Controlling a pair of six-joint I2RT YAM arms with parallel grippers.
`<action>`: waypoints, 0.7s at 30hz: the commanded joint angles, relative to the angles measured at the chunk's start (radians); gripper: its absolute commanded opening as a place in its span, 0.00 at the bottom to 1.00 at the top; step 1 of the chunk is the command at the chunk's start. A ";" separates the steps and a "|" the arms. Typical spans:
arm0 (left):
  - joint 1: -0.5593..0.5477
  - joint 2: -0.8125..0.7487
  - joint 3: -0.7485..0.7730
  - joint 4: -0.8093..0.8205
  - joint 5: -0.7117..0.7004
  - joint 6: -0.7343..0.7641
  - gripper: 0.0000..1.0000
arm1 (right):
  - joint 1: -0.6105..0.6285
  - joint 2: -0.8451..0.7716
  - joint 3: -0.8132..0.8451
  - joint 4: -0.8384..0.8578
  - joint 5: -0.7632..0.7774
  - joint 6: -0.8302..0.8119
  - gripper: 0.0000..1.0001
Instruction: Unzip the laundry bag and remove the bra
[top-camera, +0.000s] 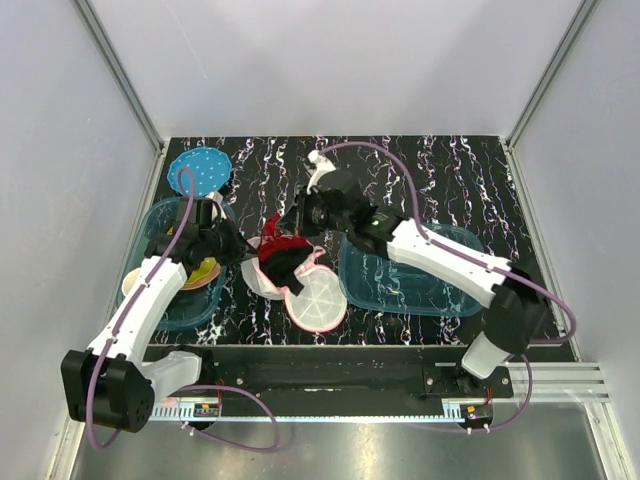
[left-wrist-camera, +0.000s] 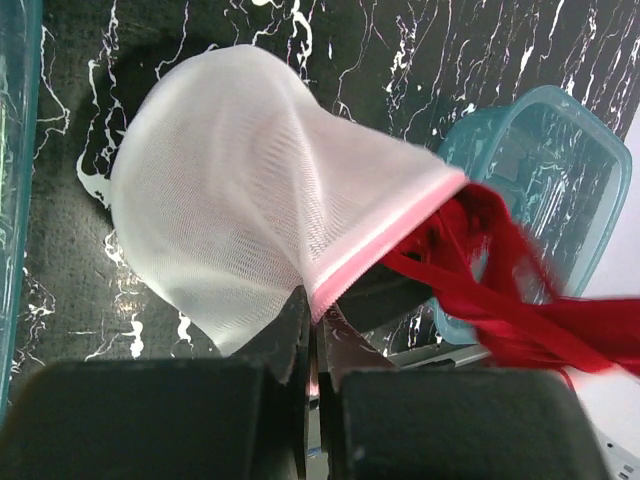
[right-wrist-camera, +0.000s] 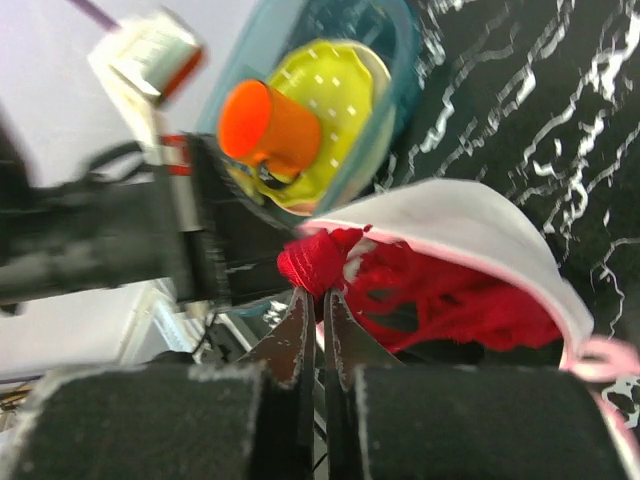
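The white mesh laundry bag (top-camera: 318, 300) with pink trim lies open mid-table, one half flat at the front. My left gripper (left-wrist-camera: 316, 312) is shut on the pink edge of the other half (left-wrist-camera: 230, 200), holding it up. The red bra (top-camera: 282, 252) hangs out of the bag between both grippers. My right gripper (right-wrist-camera: 322, 297) is shut on a bunched red part of the bra (right-wrist-camera: 318, 262), the rest (right-wrist-camera: 450, 300) still under the white dome (right-wrist-camera: 470, 225). The bra also trails to the right in the left wrist view (left-wrist-camera: 510, 290).
A blue dotted disc (top-camera: 198, 170) lies at the back left. A clear teal bin (top-camera: 150, 240) on the left holds a yellow item (right-wrist-camera: 320, 90) and an orange cup (right-wrist-camera: 265, 125). A second teal bin (top-camera: 400, 290) sits at the right.
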 joint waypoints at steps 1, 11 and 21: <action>-0.001 -0.006 -0.008 0.015 0.023 -0.044 0.00 | 0.003 0.052 -0.019 0.008 -0.024 0.016 0.00; -0.001 0.031 -0.009 0.062 0.055 -0.052 0.00 | 0.003 0.106 0.090 -0.270 -0.001 -0.073 0.29; 0.005 0.038 -0.041 0.101 0.050 -0.058 0.00 | 0.003 -0.161 -0.175 -0.209 0.185 0.010 0.74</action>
